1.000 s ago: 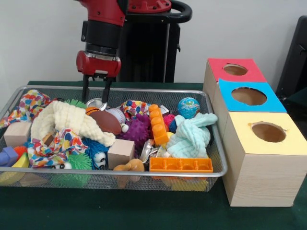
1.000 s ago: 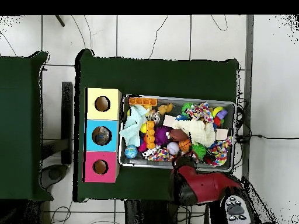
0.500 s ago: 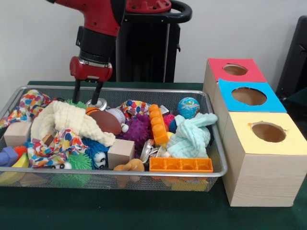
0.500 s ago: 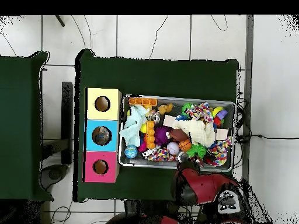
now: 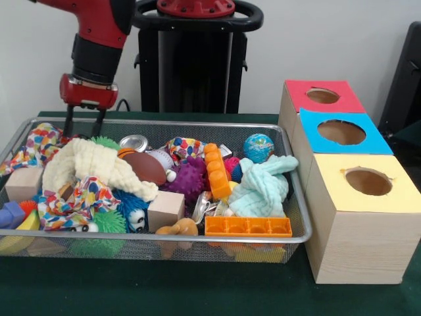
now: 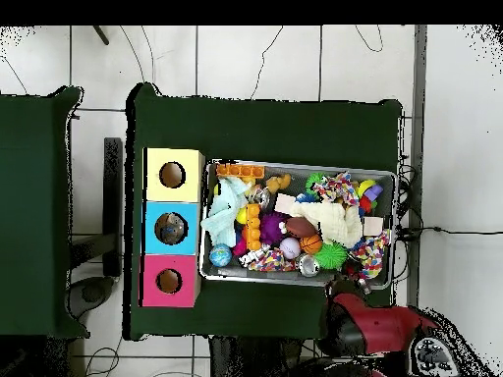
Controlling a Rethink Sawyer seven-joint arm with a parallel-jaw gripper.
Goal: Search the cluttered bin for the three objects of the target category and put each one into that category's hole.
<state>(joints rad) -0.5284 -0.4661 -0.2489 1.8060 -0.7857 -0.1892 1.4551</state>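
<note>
At the upper left of the front view, the pincer hangs with its prongs apart and empty over the wire bin's far corner. The toys lie heaped inside it, while the three holed boxes wait at right.

A wire bin sits at the table's centre in the front view, with three boxes in a row just beside it at 3 o'clock, running from 5 o'clock back to 1 o'clock. Inside the bin, a knotted cloth lies at 3 o'clock, a row of linked blocks against the wall at 5 o'clock, a wooden cube at 6 o'clock, a football near the middle, and a globe ball at 1 o'clock. The gripper hangs over the 11 o'clock corner, above a patterned cloth.
</note>
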